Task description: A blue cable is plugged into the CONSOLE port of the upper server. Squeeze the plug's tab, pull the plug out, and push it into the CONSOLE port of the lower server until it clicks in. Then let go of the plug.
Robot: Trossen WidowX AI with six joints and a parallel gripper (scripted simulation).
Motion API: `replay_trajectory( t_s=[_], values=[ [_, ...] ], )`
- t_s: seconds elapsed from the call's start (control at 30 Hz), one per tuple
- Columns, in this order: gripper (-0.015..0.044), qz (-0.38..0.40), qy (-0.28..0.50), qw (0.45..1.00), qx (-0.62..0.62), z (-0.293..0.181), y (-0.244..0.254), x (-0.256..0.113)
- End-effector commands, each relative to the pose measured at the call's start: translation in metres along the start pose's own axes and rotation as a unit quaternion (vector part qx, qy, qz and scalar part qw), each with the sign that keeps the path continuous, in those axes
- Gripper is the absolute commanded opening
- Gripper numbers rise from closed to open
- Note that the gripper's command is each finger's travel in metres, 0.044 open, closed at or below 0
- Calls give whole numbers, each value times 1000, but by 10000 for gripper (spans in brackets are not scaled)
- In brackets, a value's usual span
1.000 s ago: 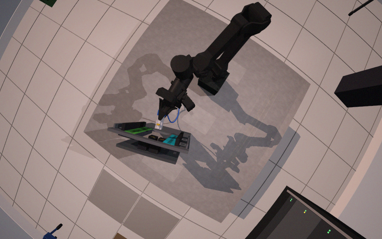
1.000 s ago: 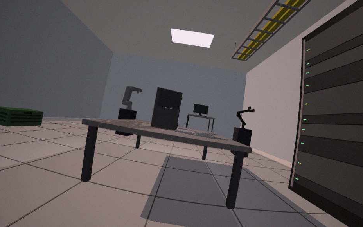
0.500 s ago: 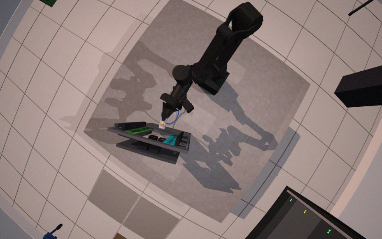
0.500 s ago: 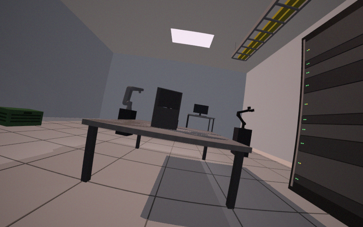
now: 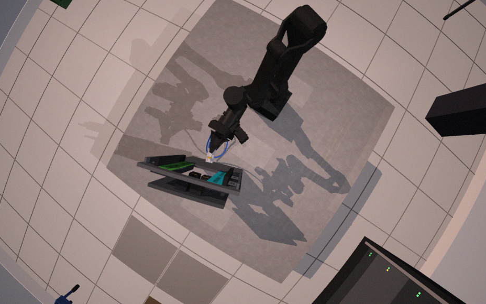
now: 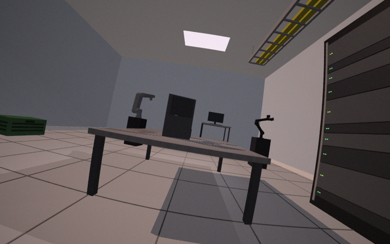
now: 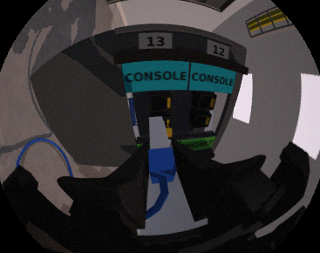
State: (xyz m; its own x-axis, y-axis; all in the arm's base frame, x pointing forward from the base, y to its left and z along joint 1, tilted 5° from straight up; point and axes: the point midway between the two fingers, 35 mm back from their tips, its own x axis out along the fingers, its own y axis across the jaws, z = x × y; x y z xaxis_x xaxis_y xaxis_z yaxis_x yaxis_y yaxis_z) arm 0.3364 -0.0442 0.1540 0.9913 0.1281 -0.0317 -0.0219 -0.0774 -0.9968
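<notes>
Item one, your plug (image 5: 211,156) (image 7: 161,162): clear body, blue boot; its front end covers part of the black port (image 7: 161,103) group beneath the "13" plate (image 7: 155,41), so you cannot tell its seating. Item two, exterior view: plug and fingers hidden from you behind the dark housing (image 5: 177,175) (image 6: 177,127) (image 7: 78,113). Item three, blue cable (image 5: 224,151) (image 7: 41,140): partly covered by the fingers; loop toward 9 o'clock in your wrist view. Item four, fingers (image 5: 213,148): closed on the plug, which protrudes toward 7 o'clock from above, 12 o'clock at the wrist.
</notes>
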Motion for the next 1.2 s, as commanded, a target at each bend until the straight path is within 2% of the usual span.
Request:
replay_trajectory(
  t_s=[0.0,1.17],
  values=[
    [0,-4,4,1000,-1,2,-2,1],
    [0,-6,9,1000,1,10,-5,16]
  ],
)
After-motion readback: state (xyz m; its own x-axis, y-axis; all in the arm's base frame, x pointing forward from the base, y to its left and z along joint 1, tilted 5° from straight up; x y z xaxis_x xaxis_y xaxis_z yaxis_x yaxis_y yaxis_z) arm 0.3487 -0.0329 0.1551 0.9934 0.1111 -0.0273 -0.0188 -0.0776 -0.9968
